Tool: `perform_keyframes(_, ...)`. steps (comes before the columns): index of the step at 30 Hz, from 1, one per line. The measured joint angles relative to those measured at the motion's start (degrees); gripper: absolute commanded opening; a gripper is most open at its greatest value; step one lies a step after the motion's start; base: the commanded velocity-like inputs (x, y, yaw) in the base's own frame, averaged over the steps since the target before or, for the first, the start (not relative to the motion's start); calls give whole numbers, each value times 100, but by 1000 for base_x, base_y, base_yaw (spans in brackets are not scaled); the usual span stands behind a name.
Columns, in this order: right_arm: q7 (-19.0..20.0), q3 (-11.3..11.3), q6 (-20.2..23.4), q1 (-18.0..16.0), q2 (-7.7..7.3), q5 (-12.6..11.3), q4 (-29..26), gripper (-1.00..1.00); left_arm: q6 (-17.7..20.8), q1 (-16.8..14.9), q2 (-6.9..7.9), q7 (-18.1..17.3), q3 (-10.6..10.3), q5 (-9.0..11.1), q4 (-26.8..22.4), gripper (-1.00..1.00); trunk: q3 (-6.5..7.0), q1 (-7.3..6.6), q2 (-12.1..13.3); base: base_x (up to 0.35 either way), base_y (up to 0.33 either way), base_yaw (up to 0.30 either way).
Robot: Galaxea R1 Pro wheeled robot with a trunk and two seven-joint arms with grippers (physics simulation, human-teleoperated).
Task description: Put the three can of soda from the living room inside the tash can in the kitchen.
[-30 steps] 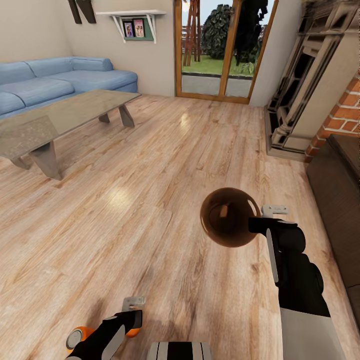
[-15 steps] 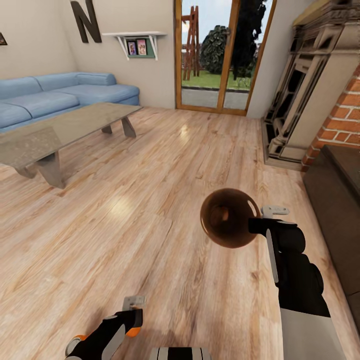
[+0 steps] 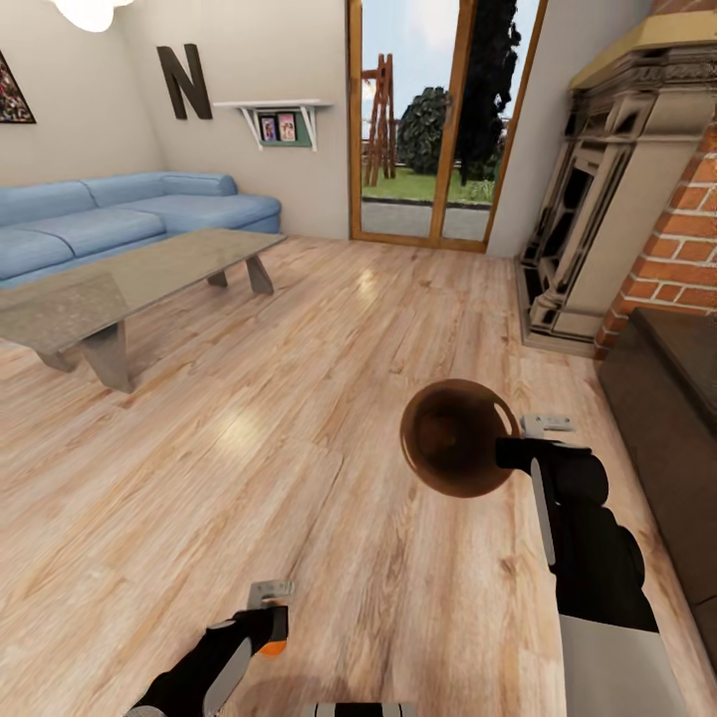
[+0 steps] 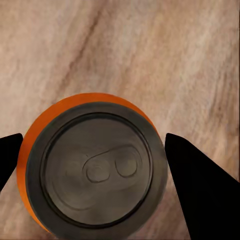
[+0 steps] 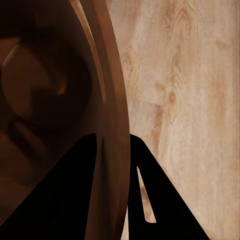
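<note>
Down near the bottom edge of the head view, the left gripper (image 3: 267, 617) has its fingers closed in on a can of soda (image 4: 92, 170), and only a sliver of orange peeks out past the black fingers there. The left wrist view is way clearer: you're looking straight down at the can's dull grey top with the pull tab, orange rim around it, and a black finger (image 4: 200, 185) pressed up against each side of it. So it's a snug hold, jaws about one can apart.

The right gripper (image 3: 528, 438) is holding the tash can (image 3: 458, 436) by its rim, up off the wood floor (image 3: 299, 418), with the glossy brown inside facing the camera. In the right wrist view the fingers (image 5: 75, 200) sit narrow, one on each side of the bin's thin wall. Something roundish seems to sit in the bottom of the bin, but it's too dark and reflective to say what.

Relative to the tash can, the glass coffee table (image 3: 129, 279) is well off to the left and further back, with the blue sofa (image 3: 139, 209) behind it and the big letter N (image 3: 185, 82) on the wall above. The brick fireplace (image 3: 677, 239) is off to the right, partly cut off by the frame edge. The left arm is mostly out of frame too.
</note>
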Motion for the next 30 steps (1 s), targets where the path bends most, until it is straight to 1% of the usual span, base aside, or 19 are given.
perform_keyframes(3, -4, -6, 0, 56, -4, 16, 37, -100, 30, 7, 1, -19, -4, 1, -239, -100, 66, -7, 4, 0, 0, 0)
perform_keyframes(6, -14, -8, 0, 173, -9, -1, 56, -100, 49, 13, 2, -26, -7, 2, -441, -100, 120, -72, 123, 0, 0, 0)
perform_keyframes(8, -20, -8, 0, 249, -12, 6, 58, -100, 53, 14, 2, -27, -4, 2, -467, -100, 156, -116, 203, 0, 0, 0)
perform_keyframes(10, -31, -9, 0, 403, -17, 3, 97, -100, 62, 15, 2, -27, 0, 2, -500, -100, 192, -160, 284, 0, 0, 0)
perform_keyframes(12, -35, -10, 0, 456, -17, 28, 151, -100, 86, 15, 2, -28, 0, 2, -533, -100, 228, -204, 364, 0, 0, 0)
perform_keyframes(14, -42, -8, 0, 503, -16, 6, 60, -100, 177, 15, 2, -28, 0, 3, -665, -100, 264, -249, 444, 0, 0, 0)
perform_keyframes(16, -48, -10, 0, 531, -18, -11, 62, -100, 353, 20, 3, -29, -1, 4, -921, -100, 300, -292, 524, 0, 0, 0)
perform_keyframes(19, -57, -18, 0, 547, -33, 12, 62, -100, 819, 34, 8, -8, -1, 3, -1655, -100, 355, -359, 644, 0, 0, 0)
perform_keyframes(21, -59, -21, 0, 549, -35, 28, 62, -100, 997, 37, 12, 3, 0, -5, -1903, -100, 390, -402, 724, 0, 0, 0)
perform_keyframes(22, -58, -24, 0, 552, -36, 16, 62, -100, 1173, 38, 24, 12, 0, -5, -2133, -100, 408, -424, 764, 0, 0, 0)
perform_keyframes(24, -56, -30, 0, 553, -37, -9, 62, -100, 1352, 40, 38, 22, 2, -10, -2360, -100, 444, -468, 845, 0, 0, 0)
perform_keyframes(25, -56, -34, 0, 553, -38, -15, 62, -100, 1517, 40, 50, 29, 13, -11, -2562, -100, 462, -490, 885, 0, 0, 0)
perform_keyframes(27, -58, -39, 0, 551, -40, 4, 62, -100, 1682, 36, 57, 34, 71, -21, -2766, -100, 498, -534, 965, 0, 0, 0)
perform_keyframes(28, -59, -42, 0, 552, -41, 13, 62, -100, 1794, 35, 58, 36, 143, -30, -2878, -100, 516, -556, 1005, 0, 0, 0)
perform_keyframes(29, -59, -46, 0, 554, -43, 16, 63, -100, 1989, 32, 60, 39, 273, -45, -3068, -100, 534, -578, 1045, 0, 0, 0)
perform_keyframes(30, -61, -47, 0, 554, -44, 16, 62, -100, 2081, 33, 61, 39, 337, -46, -3170, -100, 552, -600, 1085, 0, 0, 0)
